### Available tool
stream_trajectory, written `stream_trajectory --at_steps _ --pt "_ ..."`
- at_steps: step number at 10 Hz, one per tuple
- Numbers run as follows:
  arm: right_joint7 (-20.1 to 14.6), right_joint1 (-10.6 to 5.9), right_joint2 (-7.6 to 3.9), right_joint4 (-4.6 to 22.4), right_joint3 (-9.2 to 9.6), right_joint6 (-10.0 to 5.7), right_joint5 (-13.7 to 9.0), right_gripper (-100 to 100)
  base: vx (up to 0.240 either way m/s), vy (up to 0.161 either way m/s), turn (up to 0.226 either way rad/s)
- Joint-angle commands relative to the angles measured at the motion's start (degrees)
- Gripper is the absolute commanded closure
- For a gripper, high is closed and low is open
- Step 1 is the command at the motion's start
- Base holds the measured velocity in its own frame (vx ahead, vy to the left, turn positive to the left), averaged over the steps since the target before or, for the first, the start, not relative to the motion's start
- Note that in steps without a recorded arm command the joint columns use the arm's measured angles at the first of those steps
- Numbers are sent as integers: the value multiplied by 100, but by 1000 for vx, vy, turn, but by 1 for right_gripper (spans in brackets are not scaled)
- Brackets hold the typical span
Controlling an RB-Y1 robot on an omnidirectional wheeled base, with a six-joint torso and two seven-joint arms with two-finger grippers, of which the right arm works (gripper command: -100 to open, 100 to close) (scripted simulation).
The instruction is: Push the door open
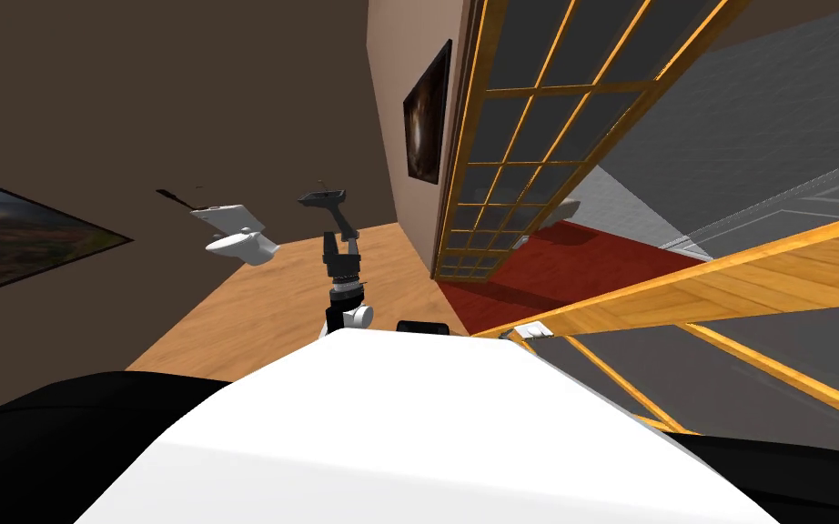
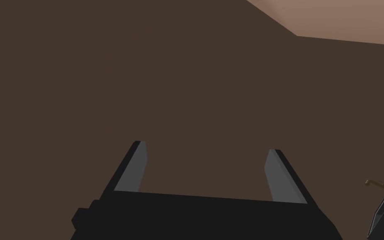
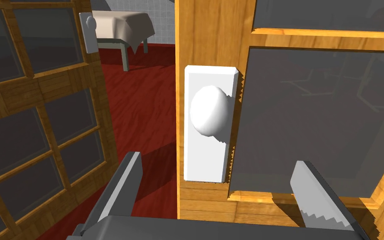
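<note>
- Right claw (image 3: 220, 191) spread wide, nothing in it, parked right up at the door (image 3: 212, 41), just under the knob (image 3: 208, 110).
- One finger (image 3: 316, 196) overlapping the wood edge below a grey pane, looks like touching.
- Other finger (image 3: 122, 187) over the red floor (image 3: 141, 108) in the gap.
- Door: wood frame, grey panes, white knob on a white plate (image 3: 205, 166), standing apart from the second leaf (image 3: 41, 87).
- Left claw (image 2: 207, 171) wide open too, empty, raised out front.

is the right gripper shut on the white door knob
No, the right gripper stands open, and the white knob sits beyond it, not clamped.
</note>
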Motion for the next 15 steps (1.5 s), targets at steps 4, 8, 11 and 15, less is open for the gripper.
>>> stream_trajectory --at_steps 4,8,11,15 --pt "-51 -109 -48 102 -117 112 -37 -100 99 -198 7" --pt "-66 -105 -40 120 -102 90 -30 100 5 -9 2" --pt "-66 -105 -40 120 -102 90 -30 100 0 0 0" --pt "-70 -74 -51 131 -264 8 -265 100 101 -126 -19"
